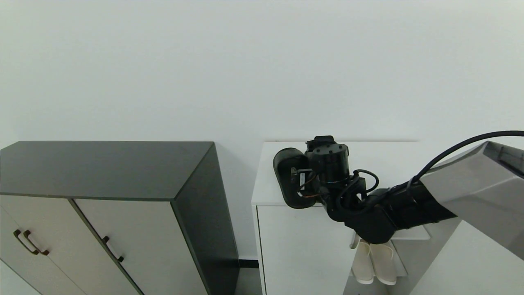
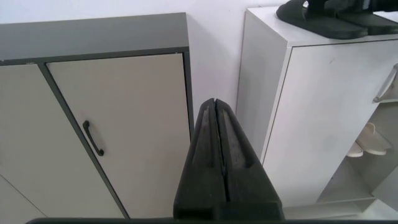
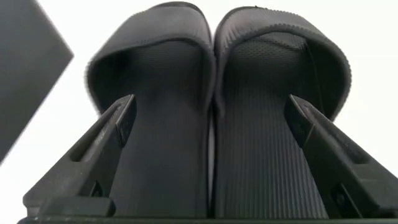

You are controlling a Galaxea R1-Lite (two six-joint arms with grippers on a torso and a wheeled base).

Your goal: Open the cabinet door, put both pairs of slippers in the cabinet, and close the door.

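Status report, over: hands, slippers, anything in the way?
Right hand open, straddling black slippers atop white cabinet. Left hand shut, empty. White slippers already on shelf inside. Nothing blocking.

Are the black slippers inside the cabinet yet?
Out: black slippers lie atop the white cabinet, the open right gripper straddling them.

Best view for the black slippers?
Right wrist view: both black slippers side by side between the fingers of the right gripper. Head view: the gripper hides most of them. Left wrist view: cropped, atop the white cabinet.
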